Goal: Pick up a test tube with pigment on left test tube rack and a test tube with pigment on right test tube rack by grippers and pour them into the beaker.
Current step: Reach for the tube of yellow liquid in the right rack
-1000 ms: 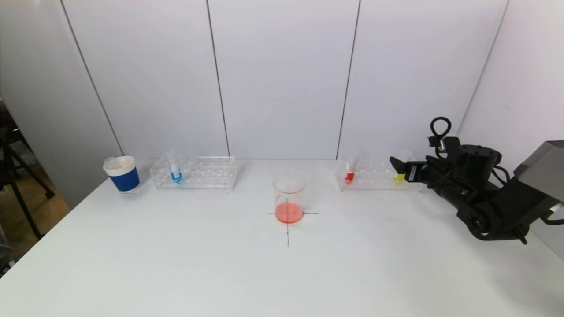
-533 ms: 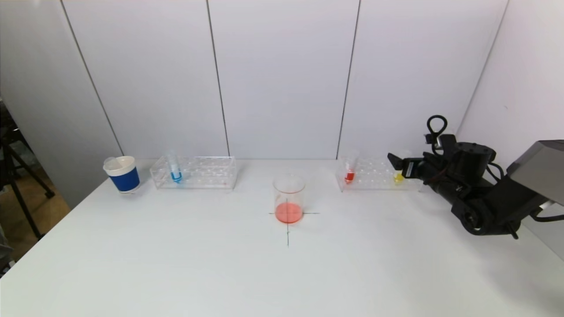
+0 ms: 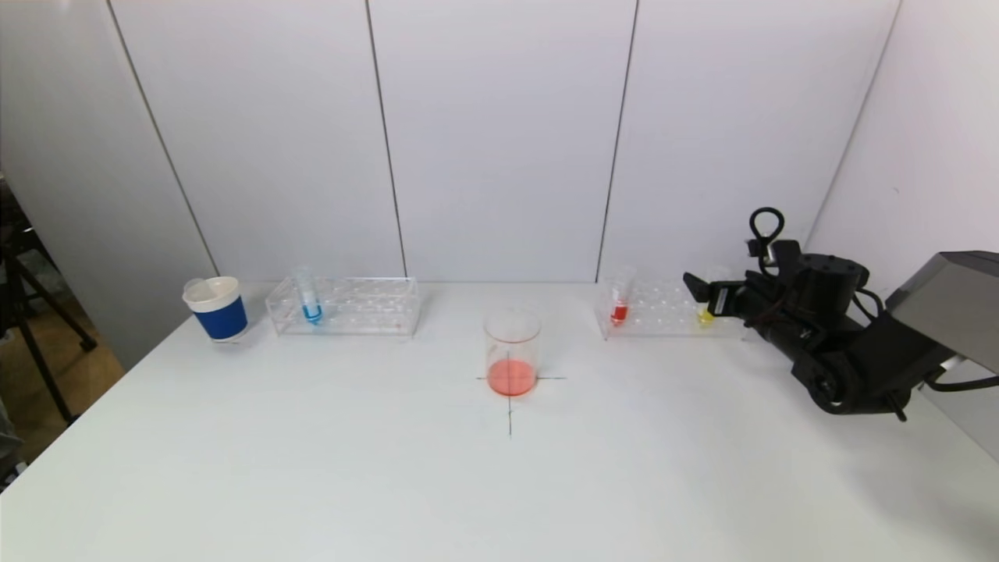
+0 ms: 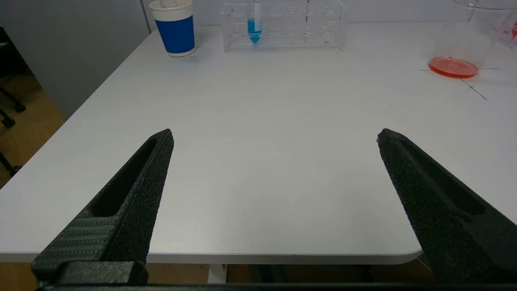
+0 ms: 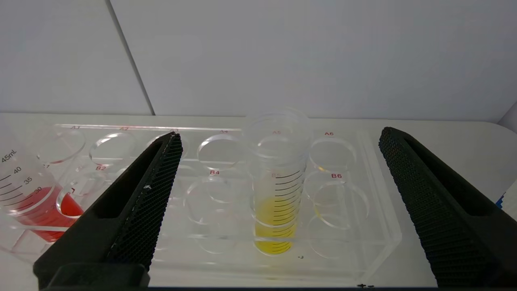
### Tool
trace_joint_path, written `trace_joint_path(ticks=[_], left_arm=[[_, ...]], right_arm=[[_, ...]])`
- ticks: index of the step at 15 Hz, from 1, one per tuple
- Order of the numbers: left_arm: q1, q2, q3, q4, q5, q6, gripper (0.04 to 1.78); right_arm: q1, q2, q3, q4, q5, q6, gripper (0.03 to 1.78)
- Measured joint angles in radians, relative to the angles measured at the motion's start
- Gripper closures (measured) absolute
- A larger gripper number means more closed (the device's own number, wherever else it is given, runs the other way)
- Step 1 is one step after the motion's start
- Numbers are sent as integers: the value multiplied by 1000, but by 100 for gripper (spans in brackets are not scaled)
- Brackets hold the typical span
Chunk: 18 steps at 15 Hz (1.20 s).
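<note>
The beaker [image 3: 512,350] with orange-red liquid stands at the table's middle on a cross mark. The left clear rack [image 3: 343,306] holds a tube with blue pigment [image 3: 310,300]. The right clear rack [image 3: 663,311] holds a red tube [image 3: 620,300] and a yellow tube [image 3: 706,306]. My right gripper [image 3: 697,287] is open, level with the yellow tube [image 5: 278,190], which stands in the rack between its fingers [image 5: 157,182], untouched. My left gripper [image 4: 274,135] is open and empty over the table's near edge; it does not show in the head view.
A blue and white paper cup [image 3: 216,307] stands left of the left rack. White wall panels rise right behind both racks. The grey block at the right edge is part of my right arm.
My right gripper has barely moved, only a little left and slightly down, and was already by the yellow tube. Nothing else moved.
</note>
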Motion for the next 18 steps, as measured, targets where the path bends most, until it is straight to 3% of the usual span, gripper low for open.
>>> trace_joint_path(ticks=[18], left_arm=[[0,0,0,0,0,0,6]], right_arm=[[3,32,-36,9,0,-8,4]])
